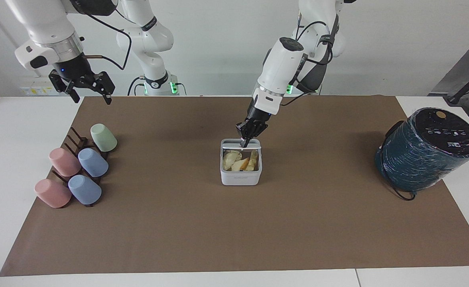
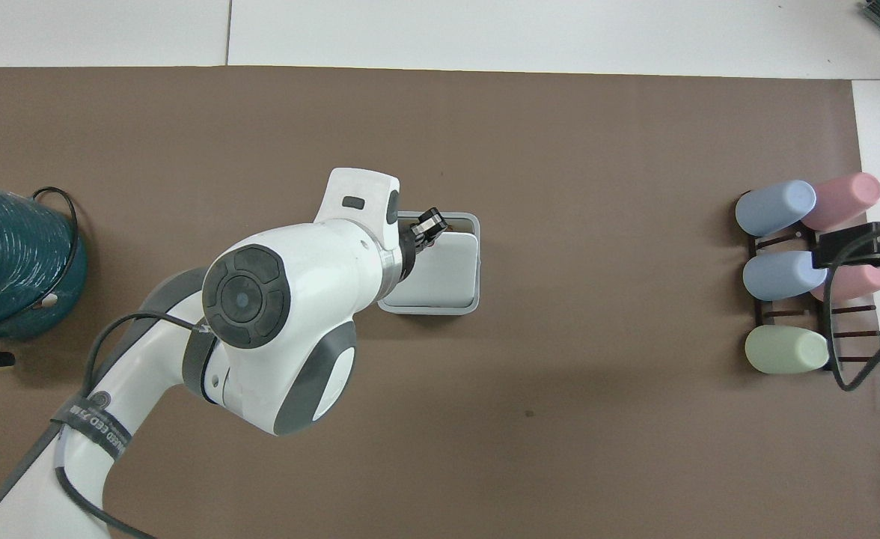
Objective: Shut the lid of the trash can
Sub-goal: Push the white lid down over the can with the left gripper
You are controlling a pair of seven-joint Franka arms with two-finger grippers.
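Your left gripper, fingers pressed together, touches the lid, which tilts half-lowered over the trash can at mat center. Your right gripper, fingers spread, waits at 10 o'clock over the mat's corner, above 5 cups.

White table covered by a brown paper mat, plain white wall at the robots' end, even bright light, a grey slanted panel at the left arm's end.
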